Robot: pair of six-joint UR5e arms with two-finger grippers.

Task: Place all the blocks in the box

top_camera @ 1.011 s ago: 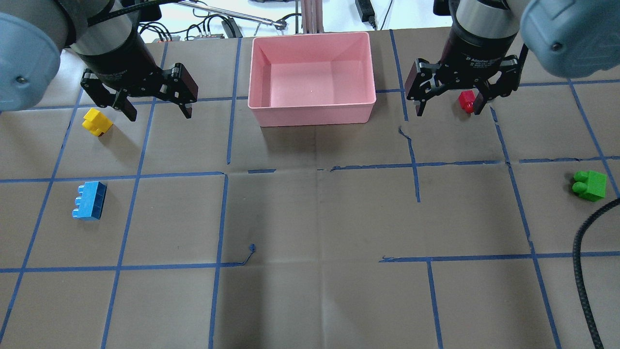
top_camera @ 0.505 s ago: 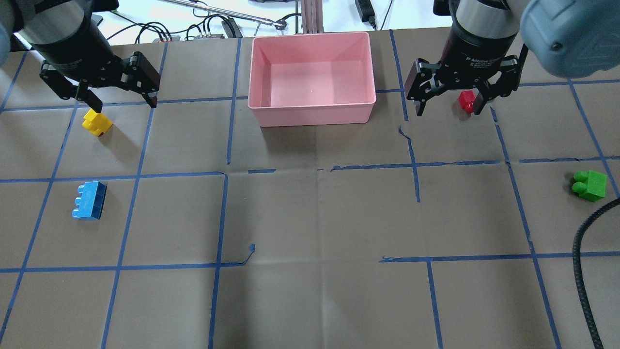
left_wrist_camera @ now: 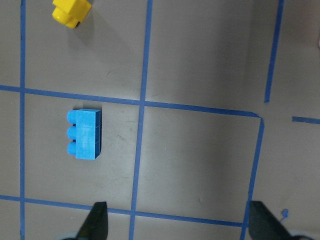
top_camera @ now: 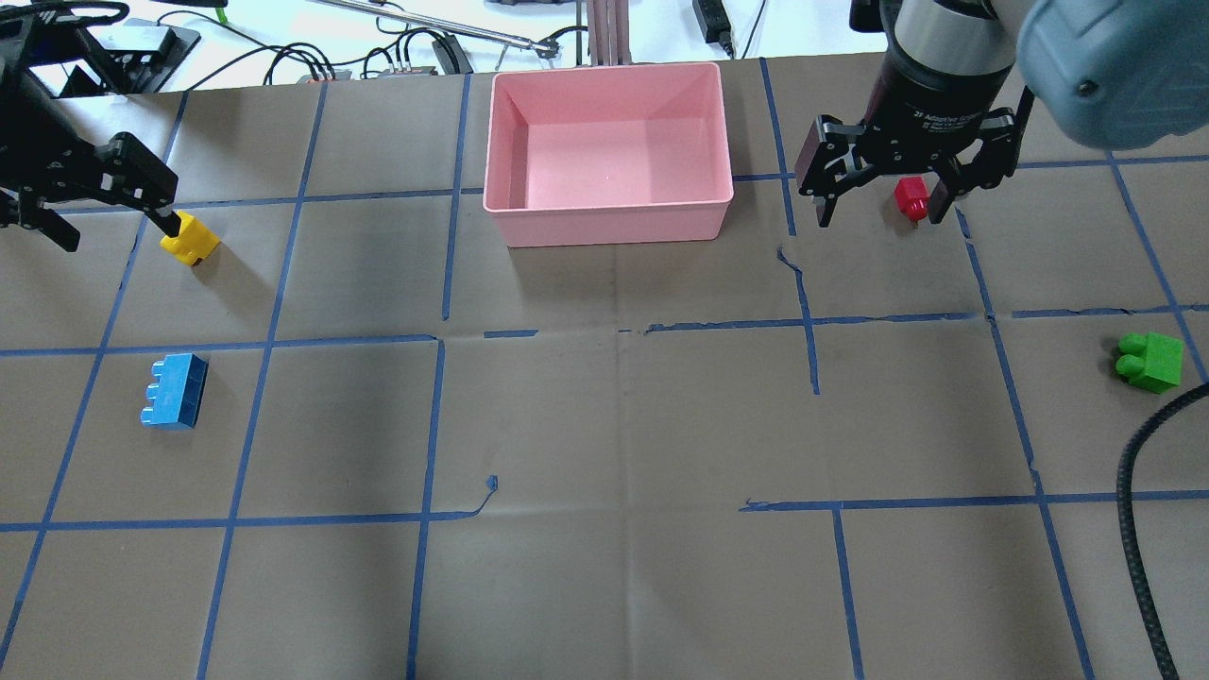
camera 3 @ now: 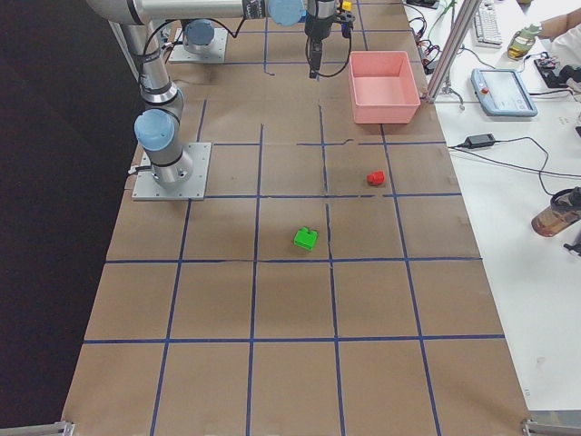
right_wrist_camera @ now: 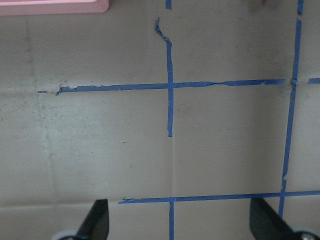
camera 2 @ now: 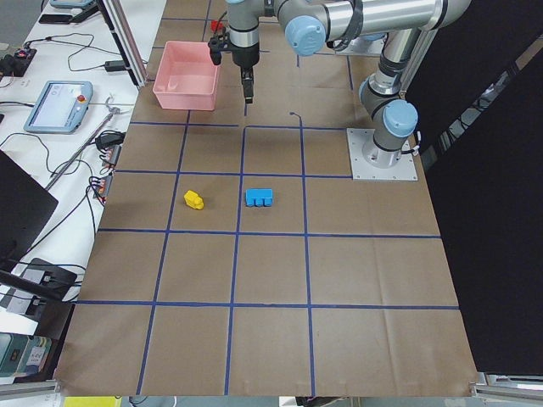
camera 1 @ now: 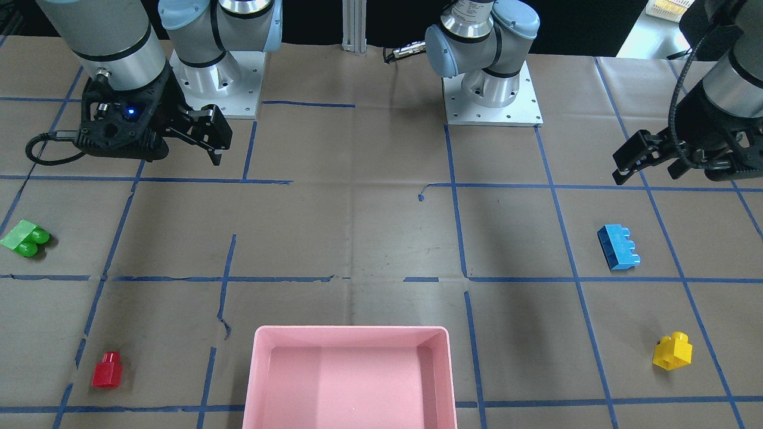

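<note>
Front-facing view: the box point(camera 1: 351, 335) is seen empty at the camera's side of the table point(camera 1: 357, 238), and all 4 lie outside it: red brick point(camera 1: 107, 369) and green brick point(camera 1: 25, 238) on the right arm's side, blue brick point(camera 1: 619, 248) and yellow brick point(camera 1: 672, 351) on the left's.

Overhead view: the left gripper point(top_camera: 118, 231) is held spread beside the yellow brick, the right gripper point(top_camera: 881, 212) spread near the red one (nothing is gripped).

Left wrist view: the blue brick is framed beyond the jaws.

An approach is judged in hand; next, 1 brick must be straddled and descended upon.
</note>
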